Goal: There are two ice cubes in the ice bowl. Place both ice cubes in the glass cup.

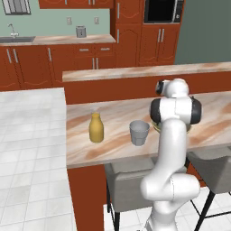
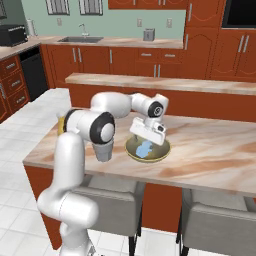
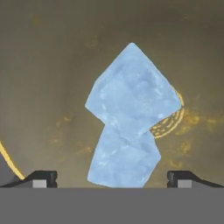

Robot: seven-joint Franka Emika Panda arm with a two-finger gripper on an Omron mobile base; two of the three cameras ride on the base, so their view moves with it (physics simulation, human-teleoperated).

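On the marble counter point(image 1: 113, 118), at far left in the left base view, we see a yellow bottle point(image 1: 95, 127) standing upright. To its right, near but apart from it, stands the glass cup point(image 1: 139, 132), upright and grey-blue. Further right, the arm's white and dark links cover most of the ice bowl point(image 1: 155, 127); we see only a sliver of its rim just beside the cup.

In the right base view, the arm's elbow stands in front of the glass cup point(image 2: 104, 151), of which we see only the lower part. Just to its right sits the ice bowl point(image 2: 161, 152), shallow and yellowish-olive, close to the cup; we cannot tell whether they touch. The ice cubes point(image 2: 144, 148) lie inside the bowl as a pale blue cluster near its middle. The gripper point(image 2: 145, 136) hangs directly above them, pointing down into the bowl.

In the hand view, the left fingertip point(image 3: 41, 178) rises at lower left and the other at lower right, set wide apart. Between them we see the two ice cubes touching: the lower cube point(image 3: 123, 161) lies nearer the gripper, the upper cube point(image 3: 132, 93) overlaps it. The jaws stand fully spread and hold nothing; neither fingertip touches a cube. Both cubes rest on the bowl floor point(image 3: 48, 87).
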